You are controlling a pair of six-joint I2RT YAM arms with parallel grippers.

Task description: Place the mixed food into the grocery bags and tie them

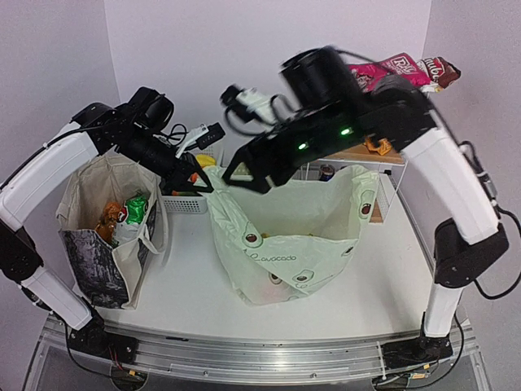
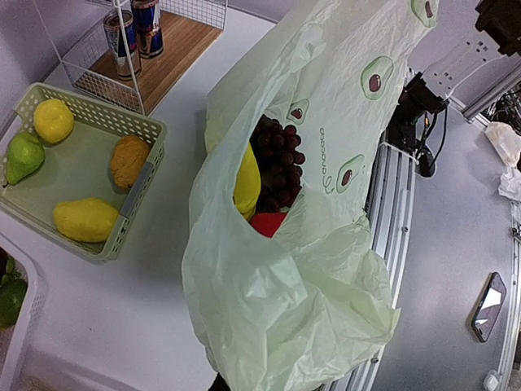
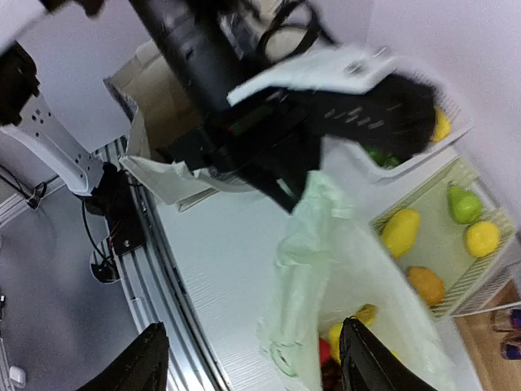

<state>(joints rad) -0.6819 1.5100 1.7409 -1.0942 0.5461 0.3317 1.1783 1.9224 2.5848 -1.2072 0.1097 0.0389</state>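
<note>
The pale-green avocado-print plastic bag (image 1: 285, 236) stands open mid-table. My left gripper (image 1: 202, 183) is shut on its left rim and holds that rim up. In the left wrist view the bag's film (image 2: 285, 301) covers the left gripper (image 2: 220, 383); inside lie dark grapes (image 2: 277, 159), a yellow banana (image 2: 247, 179) and a red apple (image 2: 267, 222). My right gripper (image 1: 244, 181) hovers just right of the left one, open. Its fingers (image 3: 151, 358) stand wide apart, with the bag's hanging edge (image 3: 305, 326) untouched between them. The beige tote (image 1: 89, 204) at the left holds orange (image 1: 110, 216) and green (image 1: 137, 208) packets.
A green slotted basket (image 2: 151, 130) with yellow, green and orange fruit sits behind the bag, beside a white basket (image 1: 183, 202). A wire rack with cans (image 2: 134, 32) stands at the back right, pink snack packets (image 1: 399, 72) on top. The metal rail (image 1: 260, 354) runs along the near edge.
</note>
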